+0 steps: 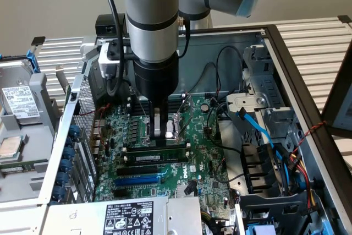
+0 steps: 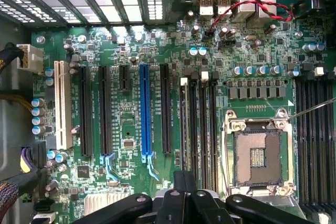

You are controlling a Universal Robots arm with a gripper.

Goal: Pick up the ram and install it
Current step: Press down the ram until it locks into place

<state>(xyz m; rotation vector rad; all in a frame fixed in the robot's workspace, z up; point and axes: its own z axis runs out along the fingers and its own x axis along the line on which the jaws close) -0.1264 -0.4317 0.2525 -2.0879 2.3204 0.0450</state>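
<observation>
Pressed together, gripper (image 1: 160, 131) fingertips hovering above the ram (image 1: 157, 148), seated edge-up in a black slot near the motherboard (image 1: 206, 158) middle, beside the CPU socket (image 2: 258, 156). Blue slot (image 1: 137, 180) nearer the power supply (image 1: 129, 216).

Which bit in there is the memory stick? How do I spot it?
Inside the open computer case, find the green motherboard. Right under the shut gripper, the ram stands on edge among long slots. It alone is a thin green board with a white label; the slots beside it are bare black or blue.
</observation>
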